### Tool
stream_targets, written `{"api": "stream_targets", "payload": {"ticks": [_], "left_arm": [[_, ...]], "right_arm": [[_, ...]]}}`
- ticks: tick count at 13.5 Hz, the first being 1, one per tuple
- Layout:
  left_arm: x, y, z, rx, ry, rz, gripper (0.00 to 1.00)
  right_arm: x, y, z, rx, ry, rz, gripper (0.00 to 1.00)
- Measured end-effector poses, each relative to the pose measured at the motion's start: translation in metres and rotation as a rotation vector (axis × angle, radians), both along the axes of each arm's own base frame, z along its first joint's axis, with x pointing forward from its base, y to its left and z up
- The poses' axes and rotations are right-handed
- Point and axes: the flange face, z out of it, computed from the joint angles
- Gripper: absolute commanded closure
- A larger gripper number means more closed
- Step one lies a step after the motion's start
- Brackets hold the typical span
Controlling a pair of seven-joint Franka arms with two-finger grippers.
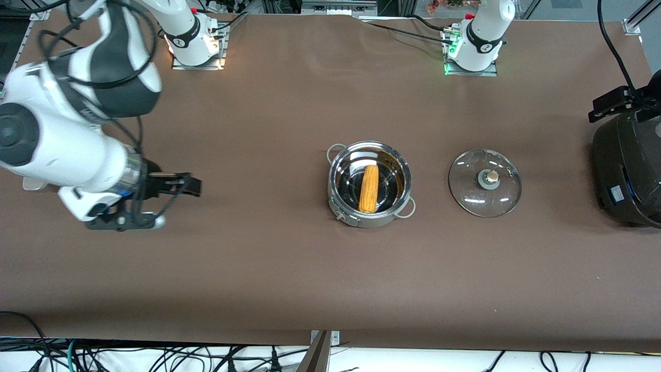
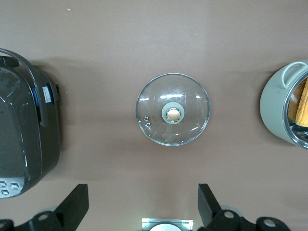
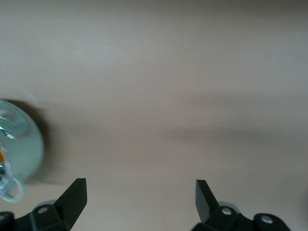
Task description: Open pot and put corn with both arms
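You have 3 things on the brown tabletop (image 1: 258, 268) | pot (image 1: 370, 184) | glass lid (image 1: 484, 183) beside it | black cooker (image 1: 627, 173) at left arm's end

The shallow round steel pot (image 1: 370, 184) stands near the middle of the brown table (image 1: 289, 279), uncovered, with the yellow-orange corn cob (image 1: 368, 188) lying in it. Its clear glass lid with a copper-coloured knob (image 1: 485, 183) lies flat on the table beside it, toward the left arm's end, apart from the pot. The big black cooker (image 1: 629, 170) sits at that end, the lid between it and the pot. The right gripper (image 1: 178, 192) is over bare table toward the right arm's end, well apart from the pot. The left gripper (image 2: 143, 202) seems to be above the lid's area.
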Motion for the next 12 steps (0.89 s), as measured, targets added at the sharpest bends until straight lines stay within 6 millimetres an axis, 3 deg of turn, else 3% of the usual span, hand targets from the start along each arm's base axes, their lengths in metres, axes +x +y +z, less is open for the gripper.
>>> {"api": "stream_targets", "payload": {"ticks": [3,5,9,12], "left_arm": [[0.000,0.000,0.000,0.000,0.000,0.000,0.00],[0.000,0.000,0.000,0.000,0.000,0.001,0.00],[0.000,0.000,0.000,0.000,0.000,0.001,0.00],[0.000,0.000,0.000,0.000,0.000,0.001,0.00]], "right_arm": [[0.005,-0.086,0.009,-0.026,0.011,-0.080,0.00],[0.005,-0.125,0.014,-0.038,0.012,-0.131,0.00],[-0.001,-0.168,0.032,-0.059,-0.015,-0.201,0.00],[-0.024,-0.182,0.061,-0.054,-0.015,-0.225,0.00]]}}
